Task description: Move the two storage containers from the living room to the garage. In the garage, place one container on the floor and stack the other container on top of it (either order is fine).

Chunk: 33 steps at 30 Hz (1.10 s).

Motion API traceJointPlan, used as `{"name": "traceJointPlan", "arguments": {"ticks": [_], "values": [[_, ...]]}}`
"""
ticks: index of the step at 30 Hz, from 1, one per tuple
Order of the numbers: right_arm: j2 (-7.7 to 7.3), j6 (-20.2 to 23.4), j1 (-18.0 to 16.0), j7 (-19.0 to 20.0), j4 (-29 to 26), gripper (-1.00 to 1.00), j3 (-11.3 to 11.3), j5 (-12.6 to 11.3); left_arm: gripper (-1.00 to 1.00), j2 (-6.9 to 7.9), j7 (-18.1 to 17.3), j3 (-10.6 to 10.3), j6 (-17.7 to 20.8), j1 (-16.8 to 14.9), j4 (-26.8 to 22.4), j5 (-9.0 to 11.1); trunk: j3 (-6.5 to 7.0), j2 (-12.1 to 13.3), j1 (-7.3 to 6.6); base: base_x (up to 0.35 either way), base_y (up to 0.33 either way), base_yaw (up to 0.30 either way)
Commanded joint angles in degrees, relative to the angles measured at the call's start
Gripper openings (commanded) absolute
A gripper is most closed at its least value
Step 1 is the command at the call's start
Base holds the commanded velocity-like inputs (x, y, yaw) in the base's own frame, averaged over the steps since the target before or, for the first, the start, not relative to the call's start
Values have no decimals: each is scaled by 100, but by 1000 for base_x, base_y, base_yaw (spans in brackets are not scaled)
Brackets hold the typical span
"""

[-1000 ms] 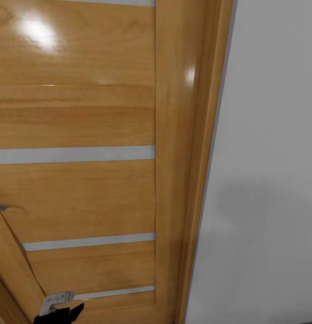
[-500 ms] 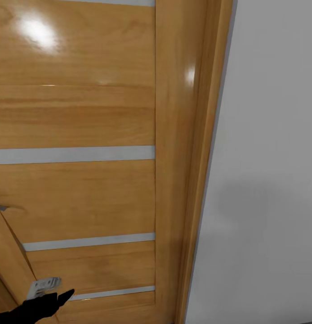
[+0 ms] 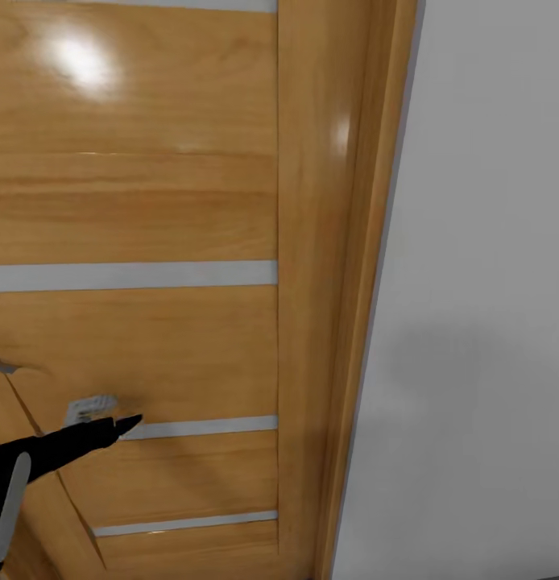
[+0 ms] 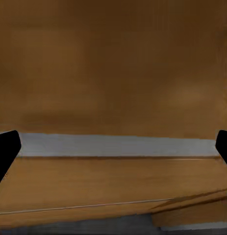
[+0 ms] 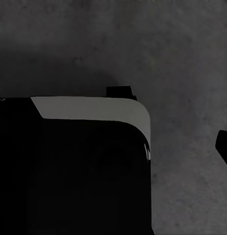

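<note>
Reaching toward the wooden door [image 3: 151, 217], the left gripper [image 4: 113, 147] is spread wide, holding nothing. The right gripper [image 5: 223, 147], over dark grey floor [image 5: 182, 54], is seemingly empty; its spread cannot be judged.

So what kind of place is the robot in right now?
Probably a doorway inside a house: a wooden door with pale horizontal strips fills most of the head view, with a plain pale wall beside it. The right wrist view shows a dark grey speckled floor.
</note>
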Motion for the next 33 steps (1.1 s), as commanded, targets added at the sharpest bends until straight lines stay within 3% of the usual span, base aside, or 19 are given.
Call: {"name": "traceJointPlan", "arguments": {"ticks": [1,5,7,8,12,16,17,22,25,31,33], "values": [[-1,-1,-3,-1,-1,100,-21,5,100,0,19,4,-251,-141,-3,211,-5,-4,0,0,0,0],[-21,1,-10,5,2,100,-20,14,100,-33,405,-2,-126,-689,22,105,-5,-4,0,0,0,0],[-29,2,-10,8,4,100,-20,15,100,-43,729,-3,-118,-879,61,79,-5,-4,0,0,0,0],[-35,3,-12,10,7,100,-21,17,100,-55,1078,-4,-121,-1057,130,73,-5,-4,0,0,0,0],[-46,4,-13,12,10,100,-21,20,100,-79,1653,-8,-191,-1502,433,60,-5,-4,0,0,0,0],[-52,4,-13,12,16,100,-21,18,100,-89,1872,-14,-503,-1985,1155,41,-5,-4,0,0,0,0],[-53,4,-13,13,17,100,-21,17,100,-102,1911,-17,-658,-2194,1521,33,-5,-4,0,0,0,0],[-60,4,-13,13,20,100,-21,15,100,-266,2103,-45,-1212,-2877,2666,12,-5,-4,0,0,0,0],[-68,4,-13,7,20,100,-21,14,100,-425,2336,-225,-1453,-3223,3173,7,-5,-4,0,0,0,0],[-66,4,-10,21,26,100,-21,14,100,-699,2546,-1191,-1742,-3810,4163,11,-5,-4,0,0,0,0],[-65,6,-10,37,27,100,-21,17,100,-790,2593,-1334,-1902,-3966,4428,4,-5,-4,0,0,0,0]]}}
